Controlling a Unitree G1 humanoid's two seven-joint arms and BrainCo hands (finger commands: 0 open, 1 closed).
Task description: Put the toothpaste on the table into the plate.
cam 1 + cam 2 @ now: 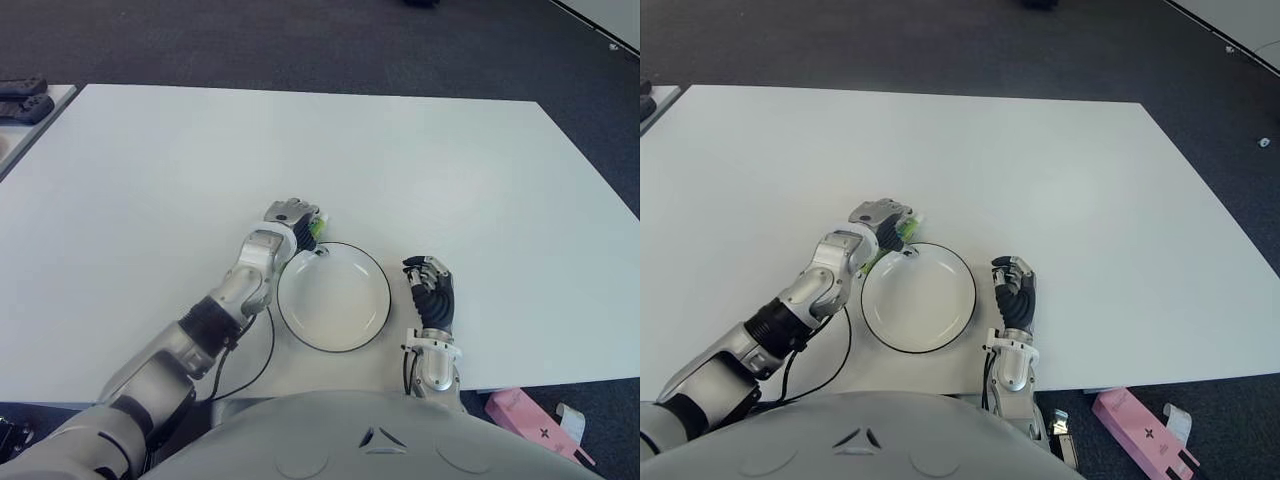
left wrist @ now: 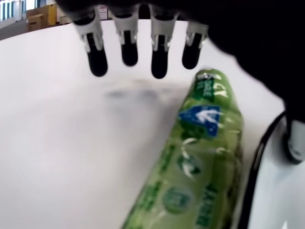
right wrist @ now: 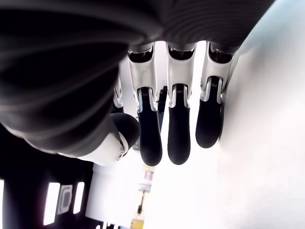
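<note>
Head stereo pair overhead, sharing table (image 1: 420, 160); wrist cameras close behind fingers.

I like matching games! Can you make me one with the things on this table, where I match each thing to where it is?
Things:
1. toothpaste
2. plate
3. left hand
4. right hand

Places:
A. on the table to the right of the plate, holding nothing
B. over the toothpaste by the plate's far left rim
C. white with a dark rim, between the two hands
D. green tube just outside the plate's rim, under the left hand's fingers

Pairs: 1-D, 2-C, 3-B, 4-A
</note>
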